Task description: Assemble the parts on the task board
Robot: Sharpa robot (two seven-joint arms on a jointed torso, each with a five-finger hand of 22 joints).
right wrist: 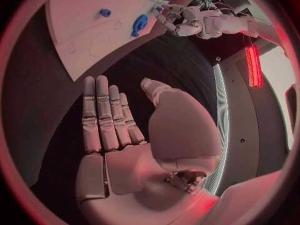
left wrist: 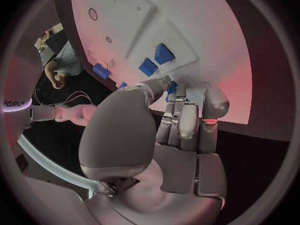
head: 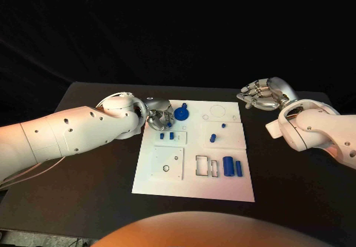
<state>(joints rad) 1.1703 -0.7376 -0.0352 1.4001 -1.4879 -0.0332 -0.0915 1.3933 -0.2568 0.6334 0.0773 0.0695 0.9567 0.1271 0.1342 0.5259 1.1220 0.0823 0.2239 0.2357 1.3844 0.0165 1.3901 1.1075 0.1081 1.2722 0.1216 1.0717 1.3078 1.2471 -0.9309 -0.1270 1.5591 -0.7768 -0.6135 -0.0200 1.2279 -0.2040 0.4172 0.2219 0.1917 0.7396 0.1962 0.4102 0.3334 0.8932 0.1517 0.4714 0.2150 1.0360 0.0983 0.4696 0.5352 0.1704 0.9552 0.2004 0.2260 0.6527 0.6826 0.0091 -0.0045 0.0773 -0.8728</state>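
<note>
Right now your left hand (head: 154, 116) sits over the far left corner of the task board (head: 194, 191), fingers curled down close beside the round blue part (head: 181, 111) that stands there. In the left wrist view a small blue piece (left wrist: 170, 88) shows just at the fingertips (left wrist: 164, 83), but you cannot tell from these pictures whether it is truly pinched or only touched, so confirm the hold before you lift. Your right hand (head: 261, 94) hovers off the board's far right corner, above the black table (head: 89, 154), with its fingers half curled, close together and holding nothing. The other parts are on the board: two small blue pieces (head: 167, 136) just nearer to you than the left hand, two pegs on the right-hand plate, and two longer blue bars (head: 232, 166) at the near right beside the rectangular cut-outs (head: 206, 166). To do this step well, you should probably firm up the pinch slowly, keep the wrist level so the piece does not twist, and lift straight up clear of the round part before carrying it anywhere.
</note>
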